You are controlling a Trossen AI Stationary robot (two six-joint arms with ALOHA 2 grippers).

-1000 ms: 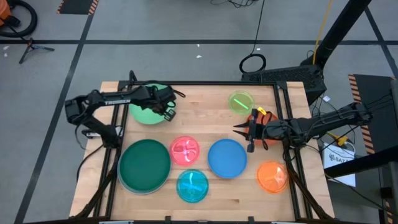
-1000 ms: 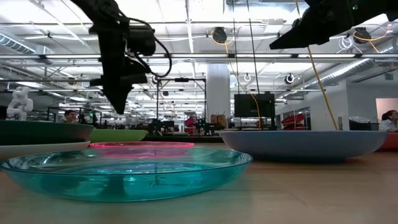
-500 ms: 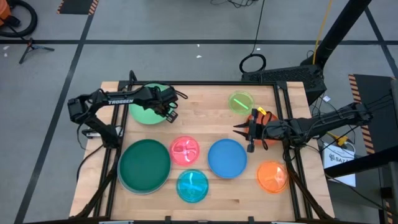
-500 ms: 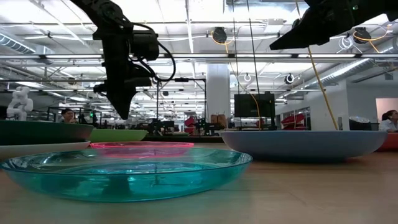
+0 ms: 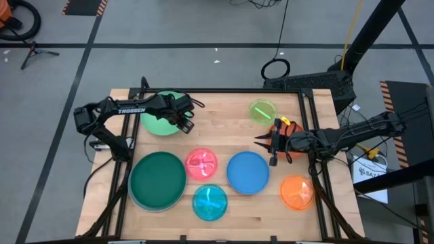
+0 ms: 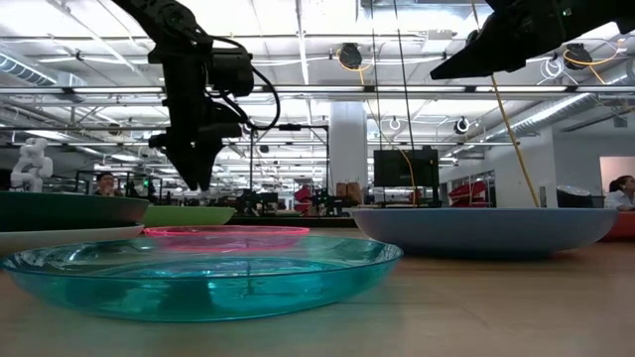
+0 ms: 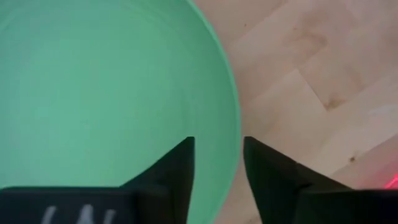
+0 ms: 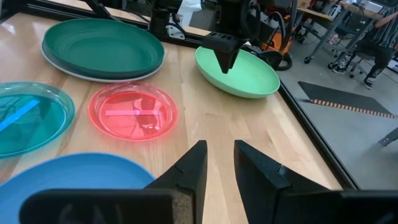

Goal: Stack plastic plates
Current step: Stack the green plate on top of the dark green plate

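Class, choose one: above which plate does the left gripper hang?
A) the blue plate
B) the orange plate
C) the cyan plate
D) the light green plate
D: the left gripper hangs above the rim of the light green plate, its fingers straddling that edge in the left wrist view; the right gripper waits by the blue plate.

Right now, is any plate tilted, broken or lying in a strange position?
Nothing stands out. The pink plate, cyan plate, blue plate, orange plate and lime plate lie flat and apart. The dark green plate sits evenly on a pale one. The left gripper hangs over the light green plate's rim.
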